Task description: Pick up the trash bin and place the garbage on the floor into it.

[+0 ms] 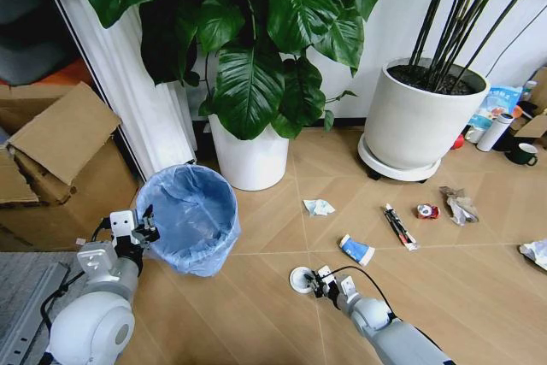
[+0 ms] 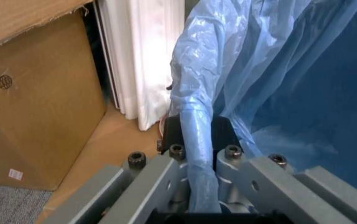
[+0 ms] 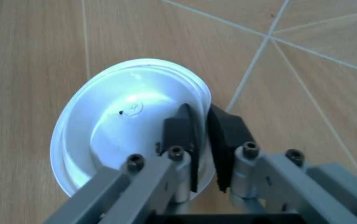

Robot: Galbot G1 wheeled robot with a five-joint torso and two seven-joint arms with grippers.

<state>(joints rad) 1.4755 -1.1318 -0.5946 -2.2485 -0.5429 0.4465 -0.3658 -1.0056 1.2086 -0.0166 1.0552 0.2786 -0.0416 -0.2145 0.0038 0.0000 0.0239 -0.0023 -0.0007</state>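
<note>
the trash bin, lined with a crinkly light-blue bag, hangs over the chevron wood floor between a cardboard box and a white plant pot. the left gripper is at its near-left rim, and in the left wrist view its fingers are pinched onto the bag-covered rim, one inside and one outside. so the bin looks gripped, and it is held up off the floor.

the right gripper is low over the floor, its fingers closed narrowly over the edge of a white disc-shaped lid, one pad on its face and one beyond the rim. the step in hand seems to be gathering this first piece.

still lying on the planks: crumpled white paper, a blue-white cup, a dark thin wrapper, a red crushed can, crumpled foil.

next would call for lifting the lid clear and bringing it and the bin's mouth together without the thin rim slipping out.
</note>
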